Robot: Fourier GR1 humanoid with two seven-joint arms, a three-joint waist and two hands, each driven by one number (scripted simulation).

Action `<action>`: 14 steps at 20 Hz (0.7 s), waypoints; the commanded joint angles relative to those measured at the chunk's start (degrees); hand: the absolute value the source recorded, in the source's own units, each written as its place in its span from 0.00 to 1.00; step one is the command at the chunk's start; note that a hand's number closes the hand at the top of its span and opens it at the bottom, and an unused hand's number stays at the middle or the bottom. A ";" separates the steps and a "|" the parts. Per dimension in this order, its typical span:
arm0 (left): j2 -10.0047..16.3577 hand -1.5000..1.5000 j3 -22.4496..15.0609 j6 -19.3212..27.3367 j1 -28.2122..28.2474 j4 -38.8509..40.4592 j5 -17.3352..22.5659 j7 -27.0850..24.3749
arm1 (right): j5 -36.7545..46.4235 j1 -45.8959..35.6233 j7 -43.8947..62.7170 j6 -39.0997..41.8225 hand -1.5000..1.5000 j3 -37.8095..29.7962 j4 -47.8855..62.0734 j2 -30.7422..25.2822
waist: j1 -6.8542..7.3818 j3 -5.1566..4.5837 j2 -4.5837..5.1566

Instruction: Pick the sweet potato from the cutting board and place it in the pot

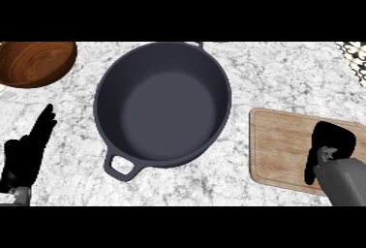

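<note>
Over the one cutting board (279, 145) the right hand (334, 140) is seen, its state untellable; the sweet potato cannot be made out. One pot (111, 92) and one edge-cropped wooden bowl (36, 60) are shown; the left hand (28, 150) is held open.

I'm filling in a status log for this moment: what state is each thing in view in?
pot: upright on the counter, nothing inside.
wooden bowl: upright, nothing seen inside, partly cut off by the view's edge.
cutting board: flat on the counter, right part covered by the right hand.
sweet potato: not visible.
left hand: open, fingers up, resting at the view's left edge.
right hand: over the board; grasp cannot be told.
</note>
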 commanded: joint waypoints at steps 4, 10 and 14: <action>-2.31 0.50 1.66 -2.51 1.72 0.84 -2.60 -1.64 | 4.47 0.77 -3.85 0.44 1.00 0.72 1.85 -0.57 | -0.10 0.12 0.09; -3.13 0.50 3.94 -4.03 4.77 -3.12 -3.02 -1.00 | 5.80 2.11 -3.59 1.48 1.00 -0.58 -0.11 1.46 | 0.03 0.12 0.03; -2.61 0.50 0.96 -4.96 -1.63 -1.10 -2.69 0.65 | 2.82 -3.74 -4.31 0.00 1.00 16.08 -7.30 22.29 | 4.86 0.29 0.62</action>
